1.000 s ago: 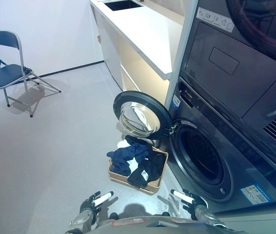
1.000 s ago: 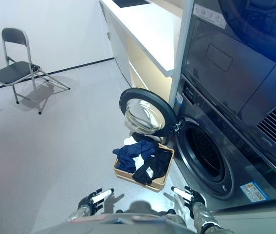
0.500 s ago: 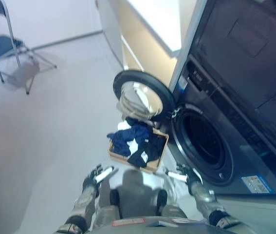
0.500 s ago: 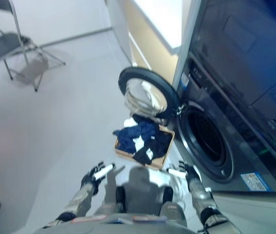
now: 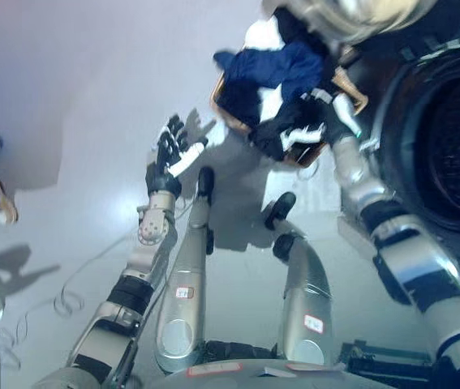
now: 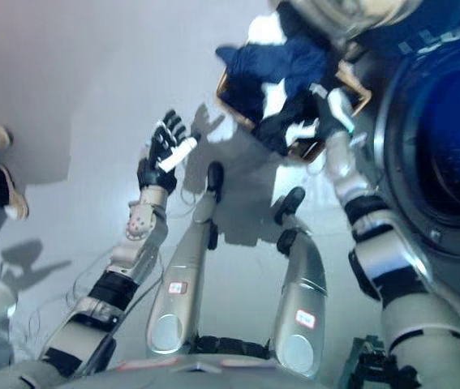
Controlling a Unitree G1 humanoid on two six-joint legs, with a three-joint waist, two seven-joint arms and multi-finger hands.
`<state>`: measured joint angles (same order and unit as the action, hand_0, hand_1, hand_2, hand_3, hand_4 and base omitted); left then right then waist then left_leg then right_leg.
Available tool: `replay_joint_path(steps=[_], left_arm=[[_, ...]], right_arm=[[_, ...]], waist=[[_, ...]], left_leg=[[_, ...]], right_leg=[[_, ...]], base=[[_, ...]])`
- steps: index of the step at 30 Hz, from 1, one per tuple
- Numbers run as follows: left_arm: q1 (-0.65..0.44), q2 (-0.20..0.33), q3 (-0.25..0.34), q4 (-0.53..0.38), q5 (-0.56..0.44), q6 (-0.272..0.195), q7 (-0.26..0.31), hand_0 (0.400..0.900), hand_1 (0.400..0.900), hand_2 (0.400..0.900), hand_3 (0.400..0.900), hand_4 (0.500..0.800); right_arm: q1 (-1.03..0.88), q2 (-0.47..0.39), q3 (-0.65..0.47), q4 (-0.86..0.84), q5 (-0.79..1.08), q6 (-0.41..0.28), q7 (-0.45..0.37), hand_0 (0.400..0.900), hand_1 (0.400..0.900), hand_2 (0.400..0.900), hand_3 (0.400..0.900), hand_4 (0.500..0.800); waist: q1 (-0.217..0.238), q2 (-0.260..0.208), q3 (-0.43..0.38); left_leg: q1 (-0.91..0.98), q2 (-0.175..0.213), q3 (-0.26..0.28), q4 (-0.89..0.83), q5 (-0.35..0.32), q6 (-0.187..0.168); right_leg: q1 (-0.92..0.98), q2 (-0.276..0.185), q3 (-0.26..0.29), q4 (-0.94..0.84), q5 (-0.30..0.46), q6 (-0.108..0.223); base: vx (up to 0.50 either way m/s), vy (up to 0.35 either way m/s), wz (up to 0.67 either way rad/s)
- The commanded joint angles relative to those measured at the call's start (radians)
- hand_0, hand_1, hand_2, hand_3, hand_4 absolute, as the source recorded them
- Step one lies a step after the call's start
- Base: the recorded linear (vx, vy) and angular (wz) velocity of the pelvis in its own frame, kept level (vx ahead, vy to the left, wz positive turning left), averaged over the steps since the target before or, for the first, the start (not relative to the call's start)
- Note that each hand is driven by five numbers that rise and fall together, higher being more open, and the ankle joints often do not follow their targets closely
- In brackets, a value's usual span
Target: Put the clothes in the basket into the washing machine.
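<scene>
The tan basket (image 5: 351, 87) stands on the floor at the top middle, heaped with dark blue clothes (image 5: 282, 65), a black garment (image 5: 282, 130) and some white cloth (image 5: 260, 34). My right hand (image 5: 333, 112) reaches to the basket's near right corner, over the black garment, with its white-tipped finger straight. My left hand (image 5: 169, 154) is open with fingers spread, above the floor left of the basket and apart from it. The washing machine's round drum opening (image 5: 457, 138) is at the right edge; its open door (image 5: 347, 12) shows at the top.
A person's shoes (image 5: 2, 203) stand on the grey floor at the left edge, also in the right eye view (image 6: 15, 203). The basket sits close to the machine's front.
The camera has tipped far down, so the chair and counter are out of view. My right arm has stretched forward; my right hand has reached the basket's clothes.
</scene>
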<state>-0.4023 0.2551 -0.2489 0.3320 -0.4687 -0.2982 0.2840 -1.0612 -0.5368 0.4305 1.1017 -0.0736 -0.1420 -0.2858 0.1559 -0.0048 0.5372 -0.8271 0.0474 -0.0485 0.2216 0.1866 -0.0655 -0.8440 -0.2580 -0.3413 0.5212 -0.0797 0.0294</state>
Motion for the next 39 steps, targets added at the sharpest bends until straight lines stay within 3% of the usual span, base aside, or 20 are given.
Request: replay_joint_path(steps=[1,2,3,4,10,11,18,26,27,29,39], left_arm=[[0.013,0.027,-0.015,-0.154,0.069,-0.121,0.057,0.9,0.9,0.9,0.9,0.8],[0.001,0.03,-0.021,-0.18,0.075,-0.125,0.071,0.9,0.9,0.9,0.9,0.8],[-0.011,0.039,-0.035,-0.215,0.073,-0.133,0.083,0.9,0.9,0.9,0.9,0.8],[-0.012,0.038,-0.034,-0.216,0.073,-0.132,0.083,0.9,0.9,0.9,0.9,0.8],[-0.017,0.059,-0.047,-0.289,0.067,-0.134,0.132,0.9,0.9,0.9,0.9,0.8],[-0.02,0.069,-0.042,-0.321,0.067,-0.138,0.148,0.9,0.9,0.9,0.9,0.8],[-0.003,0.091,-0.016,-0.403,0.058,-0.134,0.17,0.9,0.9,0.9,0.9,0.8],[0.063,0.114,-0.02,-0.421,0.017,-0.128,0.141,0.9,0.9,0.9,0.9,0.8],[0.064,0.115,-0.02,-0.421,0.017,-0.128,0.14,0.9,0.9,0.9,0.9,0.8],[0.077,0.122,-0.018,-0.426,0.005,-0.131,0.13,0.9,0.9,0.9,0.9,0.8],[0.093,0.121,0.003,-0.4,-0.003,-0.131,0.12,0.9,0.9,0.9,0.9,0.8]], right_arm=[[-0.019,-0.083,0.049,0.045,-0.025,-0.042,-0.11,0.9,0.9,0.9,0.9,0.8],[-0.038,-0.096,0.049,0.077,-0.029,-0.041,-0.126,0.9,0.9,0.9,0.9,0.8],[-0.077,-0.124,0.07,0.127,-0.048,-0.022,-0.144,0.9,0.9,0.9,0.9,0.8],[-0.08,-0.124,0.072,0.13,-0.048,-0.024,-0.144,0.9,0.9,0.9,0.9,0.8],[-0.114,-0.143,0.09,0.249,-0.106,0.035,-0.19,0.9,0.9,0.9,0.9,0.8],[-0.109,-0.148,0.076,0.248,-0.097,0.035,-0.19,0.9,0.9,0.9,0.9,0.8],[-0.082,-0.141,0.094,0.229,-0.107,0.043,-0.154,0.9,0.9,0.9,0.9,0.8],[-0.06,-0.1,0.094,0.204,-0.08,0.025,-0.088,0.9,0.9,0.9,0.9,0.8],[-0.06,-0.1,0.094,0.204,-0.08,0.025,-0.087,0.706,0.706,0.706,0.706,0.684],[-0.059,-0.106,0.103,0.191,-0.081,0.019,-0.075,0.4,0.4,0.4,0.4,0.5],[-0.049,-0.103,0.101,0.17,-0.071,0.004,-0.061,0.4,0.4,0.4,0.4,0.5]], waist=[[0.017,-0.006,-0.072],[0.024,0.0,-0.073],[0.032,0.007,-0.074],[0.031,0.006,-0.079],[0.039,0.033,-0.085],[0.04,0.045,-0.079],[0.031,0.063,-0.071],[0.035,0.079,-0.079],[0.035,0.078,-0.08],[0.038,0.086,-0.078],[0.04,0.073,-0.098]], left_leg=[[-0.093,0.008,-0.016,0.189,-0.191,-0.006],[-0.131,0.0,-0.023,0.215,-0.199,-0.002],[-0.189,-0.006,-0.035,0.294,-0.262,0.0],[-0.2,-0.007,-0.035,0.298,-0.262,0.001],[-0.394,-0.034,-0.04,0.504,-0.329,0.02],[-0.438,-0.045,-0.041,0.578,-0.353,0.022],[-0.61,-0.063,-0.051,0.828,-0.432,0.041],[-0.692,-0.079,-0.05,0.933,-0.449,0.048],[-0.694,-0.078,-0.05,0.933,-0.449,0.048],[-0.698,-0.079,-0.052,0.951,-0.447,0.049],[-0.703,-0.082,-0.053,0.96,-0.43,0.05]], right_leg=[[-0.067,-0.034,0.038,-0.008,0.062,0.129],[-0.107,-0.044,0.043,0.031,0.052,0.129],[-0.167,-0.055,0.059,0.121,-0.011,0.138],[-0.178,-0.057,0.06,0.125,-0.012,0.138],[-0.392,-0.089,0.103,0.347,-0.088,0.114],[-0.442,-0.104,0.126,0.408,-0.113,0.096],[-0.629,-0.121,0.205,0.649,-0.193,0.063],[-0.722,-0.13,0.244,0.756,-0.204,0.055],[-0.724,-0.13,0.245,0.757,-0.205,0.055],[-0.725,-0.133,0.248,0.768,-0.202,0.055],[-0.725,-0.134,0.258,0.765,-0.185,0.053]], base=[[-0.05,-0.002,0.24],[0.08,0.002,0.19],[0.08,0.004,0.2],[0.06,0.008,0.21],[-0.03,0.033,0.04],[-0.05,0.016,-0.05],[-0.04,0.019,-0.05],[0.0,-0.001,0.0],[0.0,0.0,0.0],[0.0,0.0,0.0],[-0.01,0.0,0.0]])
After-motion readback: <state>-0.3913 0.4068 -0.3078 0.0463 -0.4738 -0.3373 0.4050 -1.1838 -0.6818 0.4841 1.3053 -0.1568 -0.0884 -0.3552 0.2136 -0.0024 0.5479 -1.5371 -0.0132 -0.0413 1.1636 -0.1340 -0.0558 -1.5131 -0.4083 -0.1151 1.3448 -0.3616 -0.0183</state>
